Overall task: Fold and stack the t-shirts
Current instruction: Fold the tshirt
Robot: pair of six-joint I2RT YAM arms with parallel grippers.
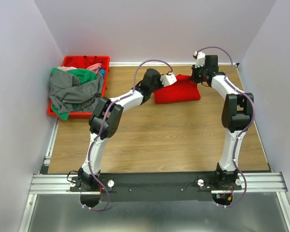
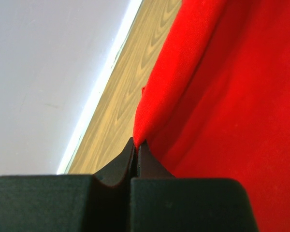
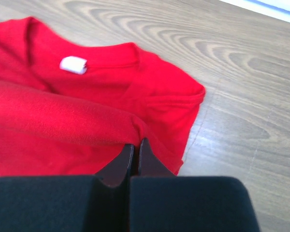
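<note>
A bright red t-shirt (image 1: 178,90) lies partly folded on the wooden table at the back centre. My left gripper (image 1: 160,83) is shut on its left edge; in the left wrist view a fold of red cloth (image 2: 183,82) is pinched at the tips of the left gripper (image 2: 136,143). My right gripper (image 1: 199,77) is shut on the shirt's right side; the right wrist view shows the right gripper (image 3: 136,143) nipping a folded layer over the collar with its white neck label (image 3: 73,65). Grey (image 1: 75,93), green (image 1: 82,74) and pink (image 1: 93,67) t-shirts are heaped at the left.
A red plastic crate (image 1: 85,60) at the back left holds the heap of shirts, which spills over its rim. White walls close in the table on the left, back and right. Bare wood (image 1: 174,140) lies between the arms.
</note>
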